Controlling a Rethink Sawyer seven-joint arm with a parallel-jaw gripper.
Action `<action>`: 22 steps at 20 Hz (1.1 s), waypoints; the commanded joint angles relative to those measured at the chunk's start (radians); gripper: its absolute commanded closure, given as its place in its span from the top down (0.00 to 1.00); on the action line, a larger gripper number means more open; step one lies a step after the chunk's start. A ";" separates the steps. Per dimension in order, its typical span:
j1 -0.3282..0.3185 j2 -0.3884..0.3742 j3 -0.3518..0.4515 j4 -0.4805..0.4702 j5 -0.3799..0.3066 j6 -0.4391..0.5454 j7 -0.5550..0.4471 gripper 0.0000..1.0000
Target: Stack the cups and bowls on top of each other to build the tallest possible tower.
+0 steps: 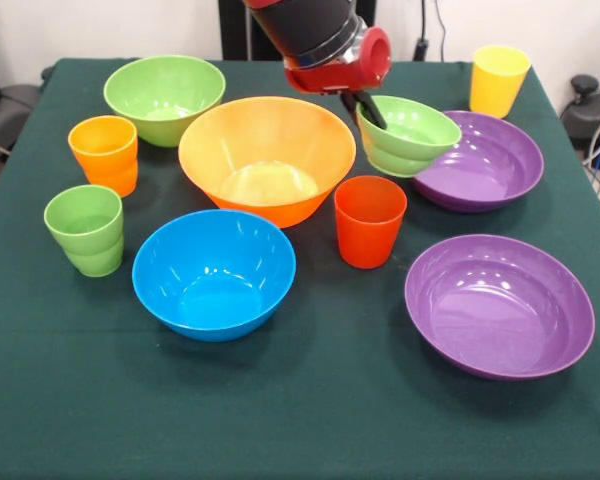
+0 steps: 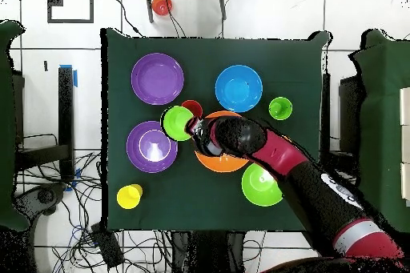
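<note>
The large orange bowl (image 1: 267, 157) is seen empty at the cloth's centre, no tower yet begun. At its three o'clock in the front view, the small green bowl (image 1: 408, 134) is tilted, apparently lifted, its near rim pinched by the closed gripper (image 1: 363, 108). Next, it would have to be carried over and released inside a wider bowl.

Front view: big bowl (image 1: 267, 158) centre; medium bowl (image 1: 214, 272) near it, another (image 1: 164, 97) far left. Small bowl (image 1: 407, 135) right, tilted. Two shallow bowls (image 1: 499, 304) right. Cups (image 1: 369, 220) scattered, nothing stacked.
</note>
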 commanded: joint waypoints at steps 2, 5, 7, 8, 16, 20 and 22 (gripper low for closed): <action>0.032 -0.006 0.003 -0.077 0.016 0.114 0.041 0.00; 0.036 -0.006 -0.002 -0.081 0.013 0.128 0.043 0.00; 0.047 -0.013 -0.017 -0.100 0.005 0.158 0.044 0.00; 0.053 -0.020 -0.025 -0.109 0.000 0.170 0.044 0.00; 0.056 0.003 -0.031 -0.159 -0.014 0.184 0.027 0.00; 0.052 0.006 -0.029 -0.163 -0.027 0.167 0.018 0.00; 0.050 0.005 -0.029 -0.157 -0.033 0.154 0.018 0.00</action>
